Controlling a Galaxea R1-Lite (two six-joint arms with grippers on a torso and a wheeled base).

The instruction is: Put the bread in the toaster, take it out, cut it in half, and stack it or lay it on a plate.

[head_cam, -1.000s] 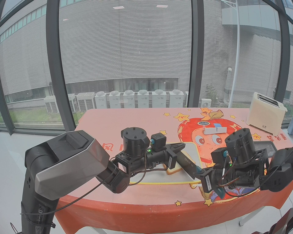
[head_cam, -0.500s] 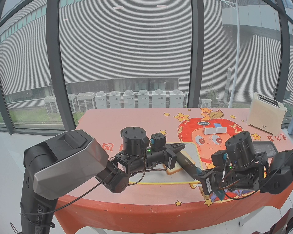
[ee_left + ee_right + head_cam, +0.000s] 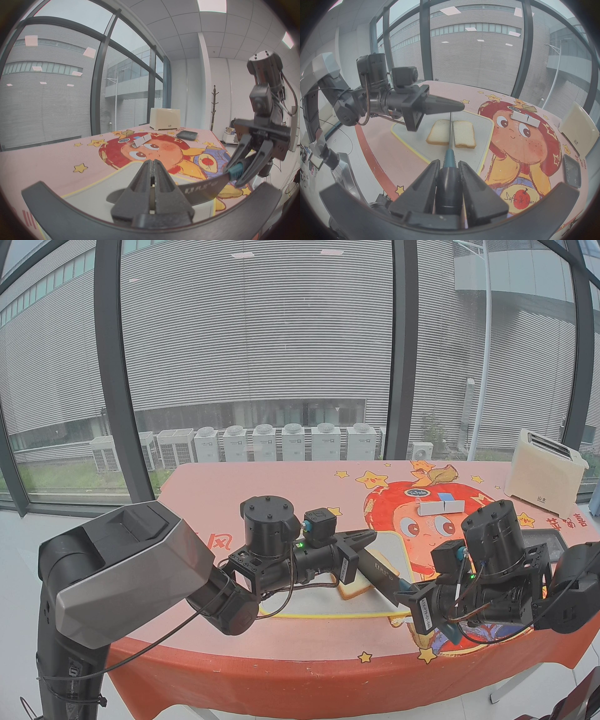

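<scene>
Knife-holding right gripper (image 3: 448, 170) is closed tight on the teal handle of a dark-bladed knife (image 3: 450, 132), with the blade pointing away from the wrist and edge down. That grip lets the arm press straight down the middle. The pale square bread slice (image 3: 464, 138) lies flat on the white yellow-rimmed cutting board (image 3: 415, 137), and the blade sits on its centre line with a pale half on each side. It looks split, but I can't tell if the cut goes fully through.

The left gripper (image 3: 457, 106) has its fingers together with nothing between them. It hangs just above the far side of the board near the blade, probably to press the knife down; contact with the bread is unclear.

The cream boxy toaster (image 3: 544, 474) is at the far right corner of the orange cartoon-print table (image 3: 250, 490), well apart from the board. A small dark square dish (image 3: 545, 541) near it is likely the plate for the halves. The step in hand is cutting, and plating is not yet done.
</scene>
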